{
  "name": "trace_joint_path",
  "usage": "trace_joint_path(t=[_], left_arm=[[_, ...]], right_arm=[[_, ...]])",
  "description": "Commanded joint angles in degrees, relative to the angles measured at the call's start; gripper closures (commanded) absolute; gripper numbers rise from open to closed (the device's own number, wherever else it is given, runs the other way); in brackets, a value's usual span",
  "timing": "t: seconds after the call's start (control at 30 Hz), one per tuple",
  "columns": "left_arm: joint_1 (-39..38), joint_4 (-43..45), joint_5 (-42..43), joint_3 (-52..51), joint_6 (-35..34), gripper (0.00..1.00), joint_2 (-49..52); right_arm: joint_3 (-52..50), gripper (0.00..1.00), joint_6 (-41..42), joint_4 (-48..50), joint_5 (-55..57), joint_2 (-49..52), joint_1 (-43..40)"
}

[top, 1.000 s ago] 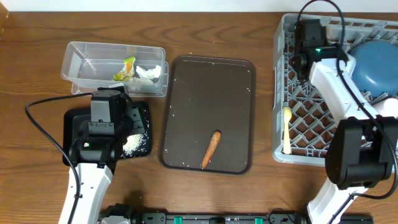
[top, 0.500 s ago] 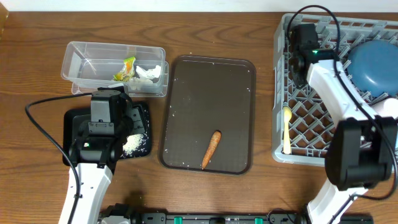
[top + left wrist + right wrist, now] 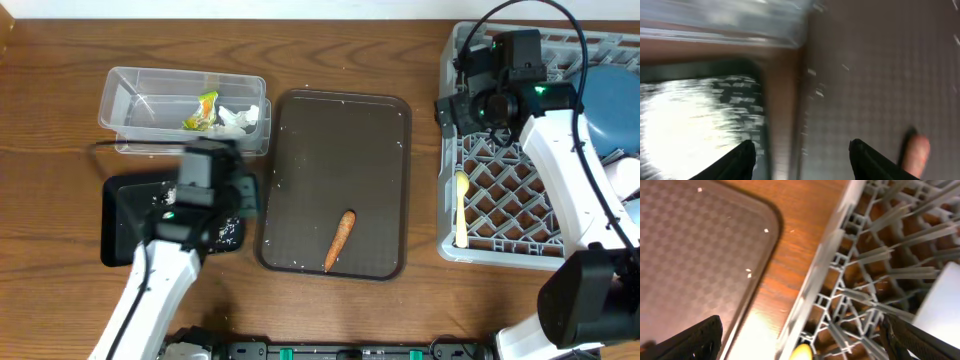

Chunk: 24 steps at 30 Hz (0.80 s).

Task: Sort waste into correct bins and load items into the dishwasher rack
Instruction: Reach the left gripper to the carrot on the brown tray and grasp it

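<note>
Orange against dark brown, the small carrot [image 3: 340,240] lies alone near the front edge of the large dark-brown plastic serving tray [image 3: 340,130], and both arms have just turned toward the middle of the wooden bench [image 3: 50,100]. A second ago the left gripper [image 3: 802,159] hung over the flat black rectangular tray [image 3: 125,225] with its loose white rice grains [image 3: 226,233]. Now it has swung across to that tray's edge beside the serving tray. Its wrist view is blurred with motion, its fingers are spread and hold nothing, and the carrot shows at the lower right. The right gripper [image 3: 802,341] has swung out to the rim of the large grey lattice dishwasher rack [image 3: 480,200] nearest the serving tray, fingers wide and empty, farther back than the pale yellow plastic spoon [image 3: 461,208] lying in the rack. The yellow-green snack wrapper [image 3: 203,110] and crumpled white tissue [image 3: 238,118] sit in the clear rectangular plastic tub [image 3: 130,100]. The carrot therefore looks like the last waste to sort, probably the left arm's next target.
</note>
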Motion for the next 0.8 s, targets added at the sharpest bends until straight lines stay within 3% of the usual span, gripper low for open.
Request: trace_joint_path(t=[0.0, 0.4, 0.77], left_arm=[[-6.3, 1.3, 1.1, 0.2, 5.2, 0.36, 4.6], [-24.9, 13.1, 1.0, 0.2, 7.5, 0.33, 19.6], [-29.1, 16.5, -0.6, 0.2, 7.4, 0.33, 25.7]], right_arm=[[0.0, 0.01, 1.0, -0.1, -3.4, 0.3, 0.4], [0.0, 0.01, 1.0, 0.0, -3.3, 0.3, 0.4], [0.0, 0.01, 1.0, -0.5, -3.3, 0.3, 0.4]])
